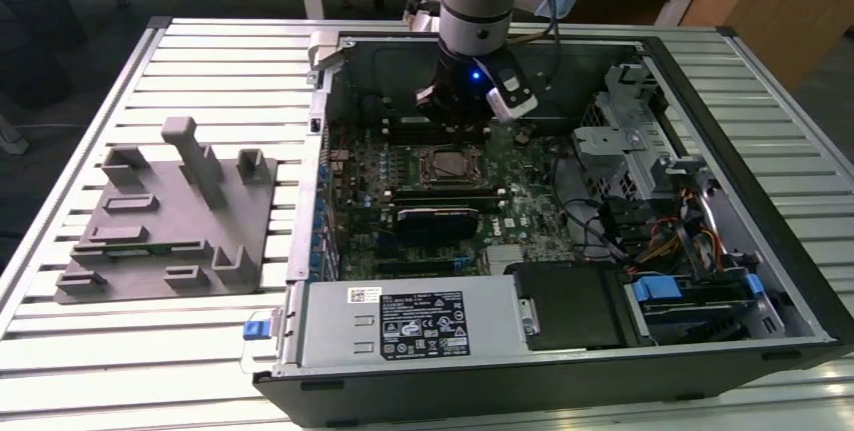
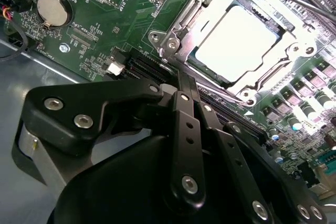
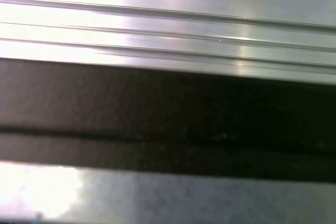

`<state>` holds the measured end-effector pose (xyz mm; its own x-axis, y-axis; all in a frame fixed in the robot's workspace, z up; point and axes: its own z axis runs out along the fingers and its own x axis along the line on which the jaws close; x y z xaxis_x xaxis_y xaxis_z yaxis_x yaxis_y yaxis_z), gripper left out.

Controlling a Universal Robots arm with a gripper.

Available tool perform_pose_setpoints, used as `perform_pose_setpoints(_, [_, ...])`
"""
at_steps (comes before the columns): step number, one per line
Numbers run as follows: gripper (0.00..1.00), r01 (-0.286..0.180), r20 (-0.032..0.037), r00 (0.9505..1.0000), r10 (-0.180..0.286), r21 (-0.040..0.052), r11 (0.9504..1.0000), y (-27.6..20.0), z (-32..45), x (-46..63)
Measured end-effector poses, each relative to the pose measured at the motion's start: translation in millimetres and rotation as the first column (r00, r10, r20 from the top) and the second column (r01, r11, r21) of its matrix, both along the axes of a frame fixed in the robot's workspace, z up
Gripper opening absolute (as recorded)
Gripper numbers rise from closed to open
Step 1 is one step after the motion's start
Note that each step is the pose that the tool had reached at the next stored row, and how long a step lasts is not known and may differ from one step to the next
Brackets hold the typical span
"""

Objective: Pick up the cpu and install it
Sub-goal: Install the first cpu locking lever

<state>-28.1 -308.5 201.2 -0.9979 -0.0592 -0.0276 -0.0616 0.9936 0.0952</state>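
Observation:
The cpu [image 2: 236,43], a silvery square chip, lies flat inside the motherboard socket, with the socket's metal frame [image 2: 273,9] around it. In the exterior view the socket [image 1: 447,163] sits mid-board in the open computer case. My gripper [image 1: 461,116] hangs just above the board, behind the socket as the exterior view shows it. In the second wrist view its black links converge to the gripper tip [image 2: 181,80]. The fingers are shut with nothing between them and stand a short way from the socket's corner, apart from the chip.
The open computer case [image 1: 747,241] lies on a ribbed metal table [image 1: 200,61], with a power supply [image 1: 400,323], drive bays [image 1: 641,131] and cables [image 1: 667,241] around the board. A grey parts fixture [image 1: 167,216] stands on the exterior view's left. A coin battery [image 2: 51,9] sits on the board.

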Motion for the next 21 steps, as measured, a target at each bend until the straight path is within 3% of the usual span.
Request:
perform_pose_setpoints(3, [0.11, 0.0, 0.0, 1.0, 0.0, -0.0016, 1.0, -0.1, 0.1, 0.1])
perform_pose_setpoints(15, [0.11, 0.0, -0.0004, 1.0, 0.0, -0.0258, 0.9997, -0.1, -6.0, 0.7])
perform_pose_setpoints(21, [0.11, 0.0, 0.0002, 1.0, 0.0, -0.0258, 0.9997, 0.0, -4.5, 0.7])
